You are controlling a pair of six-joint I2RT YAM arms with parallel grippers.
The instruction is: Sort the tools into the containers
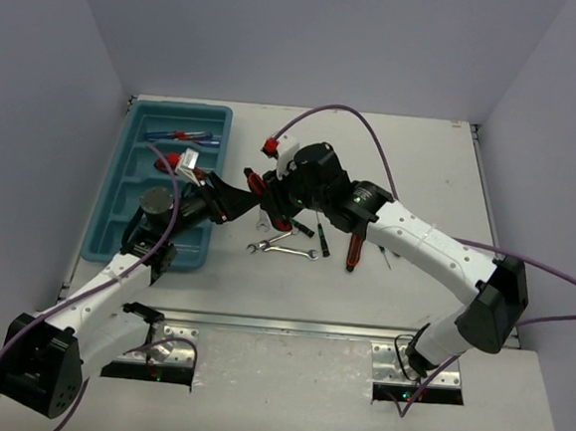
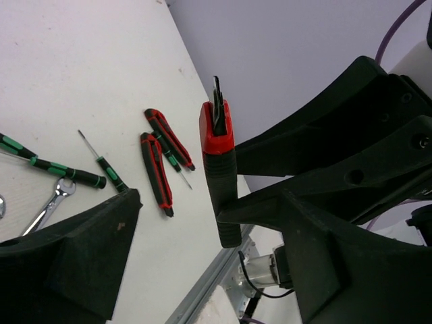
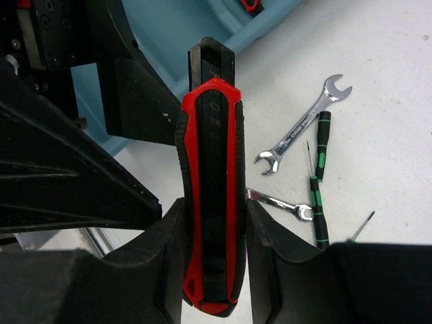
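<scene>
roughly, the sorting is at an early stage. the white table (image 1: 422,156) carries the teal tray (image 1: 117,202) on its left side, and only the tray's far compartments hold anything: a pair of blue-and-red screwdrivers (image 1: 180,135) and, just nearer, something red-handled that a cable partly hides. everything else lies loose on the table right of the tray: red-and-black utility knives, three silver wrenches (image 3: 304,125) and several black-green screwdrivers (image 3: 322,145) among them, so most of the work is left.

both arms meet at one spot just right of the tray. the right arm stretches from its near-right base across to mid table, and the right gripper (image 3: 214,212) is clamped on the lower half of a red-and-black handled tool (image 3: 210,128), holding it off the table with its dark tip toward the tray. the left arm runs from the near-left base over the tray's near end, and the left gripper (image 1: 241,200) has its jaws spread wide with the tool's free end between them; whether either pad touches it i cannot tell. it looks like a handover, the tool bound for the tray
</scene>
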